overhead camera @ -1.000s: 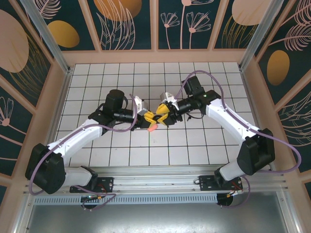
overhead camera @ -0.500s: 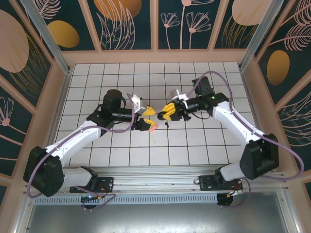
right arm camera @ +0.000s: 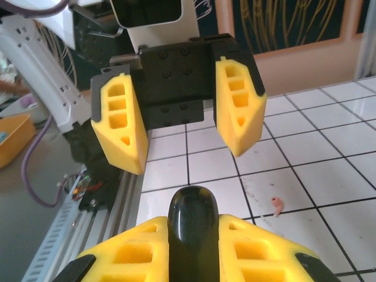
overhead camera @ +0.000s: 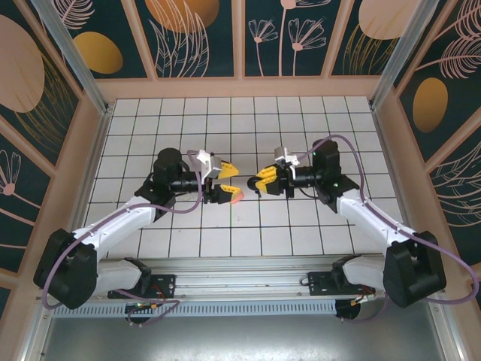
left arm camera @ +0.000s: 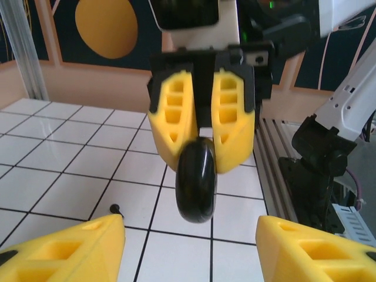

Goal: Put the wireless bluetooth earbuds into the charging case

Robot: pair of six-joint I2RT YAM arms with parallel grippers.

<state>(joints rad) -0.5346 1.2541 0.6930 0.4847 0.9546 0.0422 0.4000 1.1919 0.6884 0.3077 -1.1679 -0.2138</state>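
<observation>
left gripper (overhead camera: 231, 183): its yellow fingers (left arm camera: 70, 247) are spread wide apart, and nothing is between them.
right gripper (overhead camera: 261, 181): pressed tight on a flat black disc (left arm camera: 195, 179), which stands on its edge (part of it sticks out past the fingertips).
earbud: small and pink, on the white table (overhead camera: 301, 226), right by the tip of the left gripper's near finger; I cannot tell if they touch.
both grippers: up over the middle of the table, tip facing tip, with a little gap between them.
</observation>
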